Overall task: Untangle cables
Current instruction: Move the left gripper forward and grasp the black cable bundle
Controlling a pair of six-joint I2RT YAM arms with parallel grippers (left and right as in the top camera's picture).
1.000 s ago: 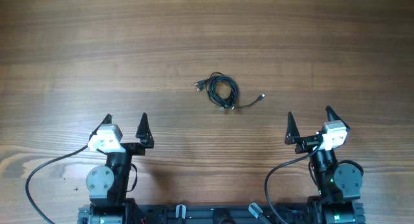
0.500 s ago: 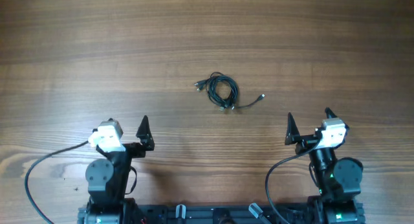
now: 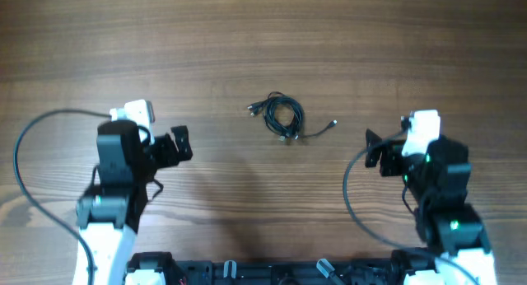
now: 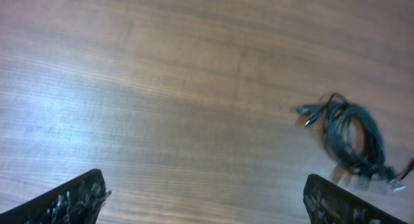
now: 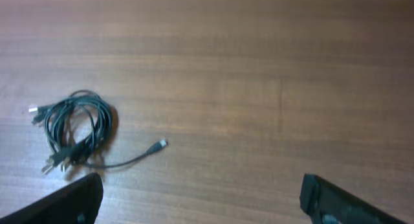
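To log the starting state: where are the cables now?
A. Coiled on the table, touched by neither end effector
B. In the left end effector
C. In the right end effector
A: the cables lie in a small coil on the table, apart from the left end effector and the right end effector, both open.

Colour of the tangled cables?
The cables are black, with pale plug tips. Best seen in the right wrist view.

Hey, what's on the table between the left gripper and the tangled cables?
Nothing. In the overhead view, only bare wooden table separates the left gripper from the cables.
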